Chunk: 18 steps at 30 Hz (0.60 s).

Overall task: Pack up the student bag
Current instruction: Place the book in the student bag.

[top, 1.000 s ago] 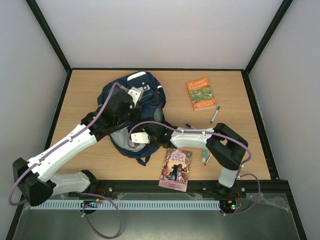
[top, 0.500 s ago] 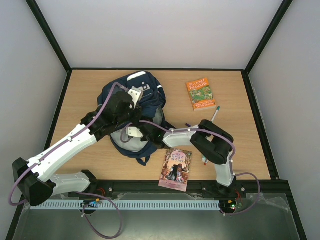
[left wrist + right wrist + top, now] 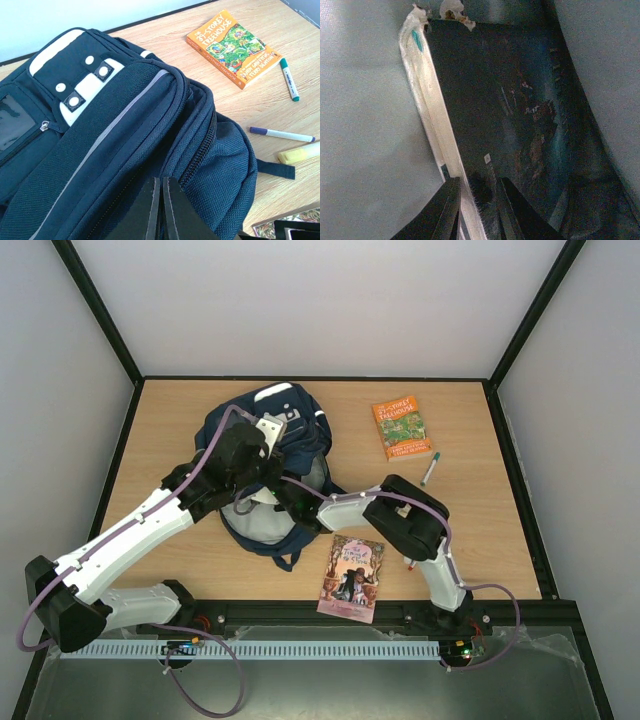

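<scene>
the student bag (image 3: 262, 455) lies flat on the left-centre of the surface (image 3: 165, 420), its top toward the far edge. from overhead, both arms meet over it, and the right arm's wrist disappears into the open mouth, so the right jaws are hidden in that view.

the right wrist camera shows what the overhead one cannot. the right gripper (image 3: 480, 184) is inside the bag, with pale grey lining on either side. its jaws straddle the near edge of a dark-covered book (image 3: 495, 100) and grasp it. the book's white page block runs up the left side.

the left wrist camera shows the left gripper (image 3: 161, 207) with jaws clenched almost together on a thin fold of the bag's navy fabric beside the zip. the overhead view shows only the arm lying across the bag there.

the left wrist view also makes the orange paperback (image 3: 232, 47) readable as a "39-storey treehouse" title. overhead it lies toward the far right corner. near it are a green-capped marker (image 3: 289, 80), a purple-capped pen (image 3: 280, 134) and a yellow highlighter (image 3: 300, 152). overhead, the right arm covers the pen and the highlighter.

a purple-covered book (image 3: 352, 577) rests at the near edge, just right of the middle, apart from the bag.
</scene>
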Each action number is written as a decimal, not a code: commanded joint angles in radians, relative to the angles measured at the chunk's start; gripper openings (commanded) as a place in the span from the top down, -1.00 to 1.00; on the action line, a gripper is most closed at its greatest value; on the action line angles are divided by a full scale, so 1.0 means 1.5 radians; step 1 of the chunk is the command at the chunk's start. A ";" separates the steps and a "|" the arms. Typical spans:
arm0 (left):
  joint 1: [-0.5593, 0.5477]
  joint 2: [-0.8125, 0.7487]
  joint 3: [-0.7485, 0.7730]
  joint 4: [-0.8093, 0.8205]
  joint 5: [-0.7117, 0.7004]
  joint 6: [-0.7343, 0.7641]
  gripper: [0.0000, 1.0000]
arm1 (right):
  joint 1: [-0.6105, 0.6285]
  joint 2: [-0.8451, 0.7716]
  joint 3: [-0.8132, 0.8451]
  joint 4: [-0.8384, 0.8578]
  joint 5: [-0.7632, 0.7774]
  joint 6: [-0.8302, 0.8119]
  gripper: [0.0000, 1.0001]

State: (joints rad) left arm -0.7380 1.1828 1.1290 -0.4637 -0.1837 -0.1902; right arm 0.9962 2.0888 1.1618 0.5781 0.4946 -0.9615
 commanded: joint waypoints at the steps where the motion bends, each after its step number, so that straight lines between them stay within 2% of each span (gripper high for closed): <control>1: -0.001 -0.021 0.028 0.048 -0.006 0.006 0.95 | 0.011 -0.036 -0.014 -0.015 0.001 0.018 0.57; 4: 0.000 -0.022 0.023 0.047 -0.018 0.015 0.95 | 0.032 -0.081 -0.057 -0.041 -0.003 0.026 0.49; 8: 0.005 -0.021 0.018 0.049 -0.022 0.026 0.95 | 0.056 -0.149 -0.102 -0.141 -0.039 0.085 0.36; 13: 0.015 -0.014 0.014 0.050 -0.016 0.037 0.95 | 0.098 -0.236 -0.151 -0.264 -0.061 0.153 0.29; 18: 0.024 -0.008 -0.011 0.036 -0.014 0.041 0.95 | 0.116 -0.389 -0.178 -0.466 -0.204 0.275 0.28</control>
State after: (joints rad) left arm -0.7166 1.1828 1.1275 -0.4629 -0.1986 -0.1390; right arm 1.1568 1.6623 0.9218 0.1680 0.3599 -0.7223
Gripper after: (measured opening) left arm 0.027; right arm 0.358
